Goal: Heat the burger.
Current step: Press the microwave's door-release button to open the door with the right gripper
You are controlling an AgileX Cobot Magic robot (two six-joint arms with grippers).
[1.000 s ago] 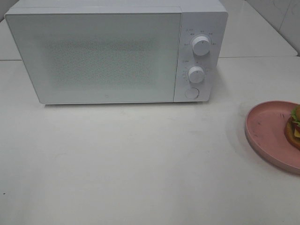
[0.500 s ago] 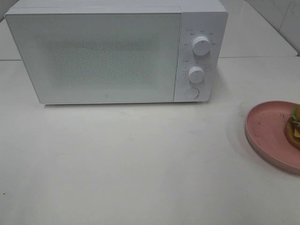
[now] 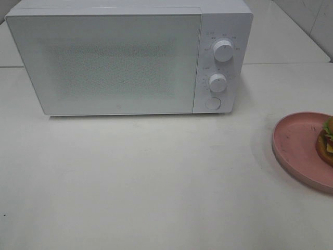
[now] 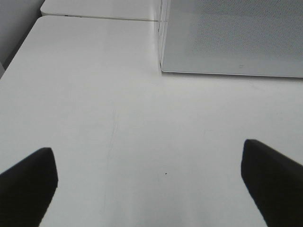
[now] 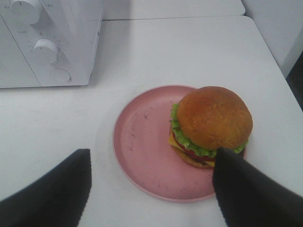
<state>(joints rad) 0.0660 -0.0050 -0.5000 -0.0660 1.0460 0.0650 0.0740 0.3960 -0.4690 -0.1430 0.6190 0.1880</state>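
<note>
The burger [image 3: 327, 141] sits on a pink plate [image 3: 294, 143] at the right edge of the high view, partly cut off by the frame and well apart from the white microwave [image 3: 114, 57] at upper left. The left pincer [image 4: 149, 163] hangs spread wide over the white bench [image 4: 94, 94]. The right pincer [image 5: 151, 156] is also spread and grips nothing, one finger near the burger.

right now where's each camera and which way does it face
Exterior high: mounted high, facing down on the microwave; plate and burger at right edge; no arm shows.
Left wrist: on left arm, facing across the table to the microwave; open left pincer shows.
Right wrist: on right arm, facing down at the burger; open right pincer shows.
Exterior and right wrist share the burger.
</note>
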